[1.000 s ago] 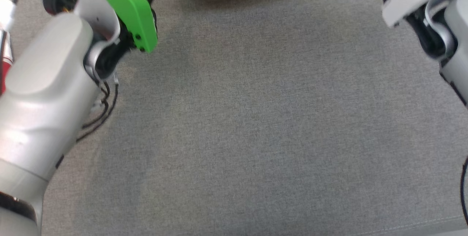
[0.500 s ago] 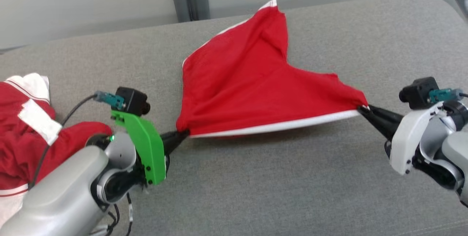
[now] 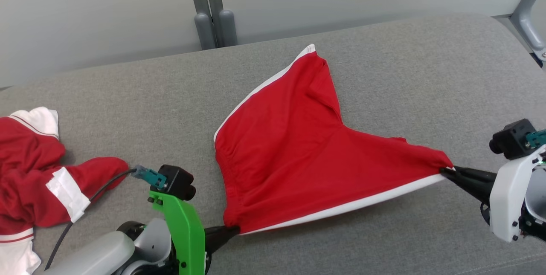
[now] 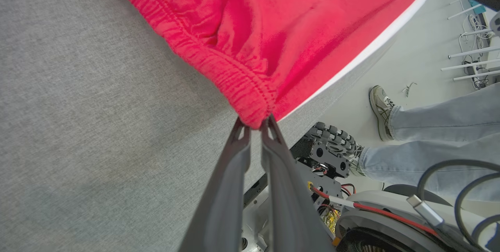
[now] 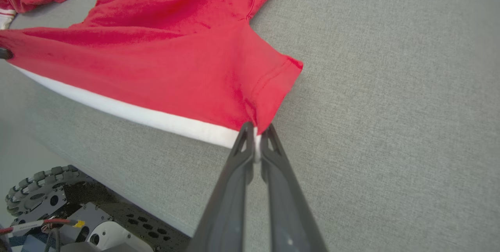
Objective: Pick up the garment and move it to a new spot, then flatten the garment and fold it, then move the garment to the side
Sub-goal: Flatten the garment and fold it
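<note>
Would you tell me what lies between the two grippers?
The red shorts: their white-striped edge runs from the left gripper to the right gripper, each shut on a corner, as the head view shows.

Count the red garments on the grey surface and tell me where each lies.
2: red shorts lie centre, stretched between the left gripper and right gripper; a crumpled red-and-white garment sits far left, partly cut off by the frame.

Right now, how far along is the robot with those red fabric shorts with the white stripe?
Early on. Done: the red fabric shorts are gripped, the left gripper pinching the elastic waistband corner and the right gripper a leg hem. In hand: the white-striped edge is stretched between them over the grey padded surface, the far leg lying creased. Left: flattening, folding, moving aside.
</note>
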